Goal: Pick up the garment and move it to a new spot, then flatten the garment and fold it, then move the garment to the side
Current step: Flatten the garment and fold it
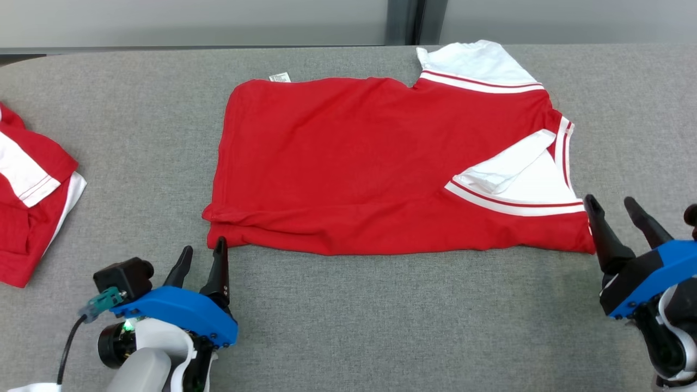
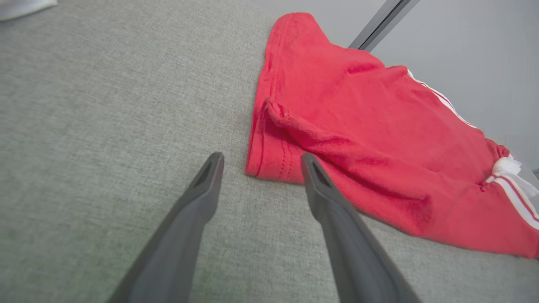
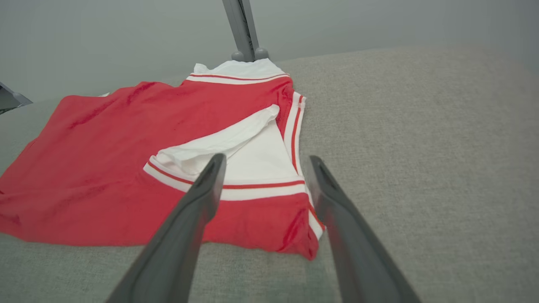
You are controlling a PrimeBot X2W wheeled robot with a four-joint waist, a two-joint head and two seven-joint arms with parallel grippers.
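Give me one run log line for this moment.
left gripper: open, empty | right gripper: open, empty | red garment: folded over, lying on grey table

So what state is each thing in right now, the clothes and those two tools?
Red and white shirt: folded over, lying flat, not held.
Second red garment: loosely folded, lying at the left.
Left tool: open, empty, by the shirt's near left corner.
Right tool: open, empty, by the shirt's near right corner.
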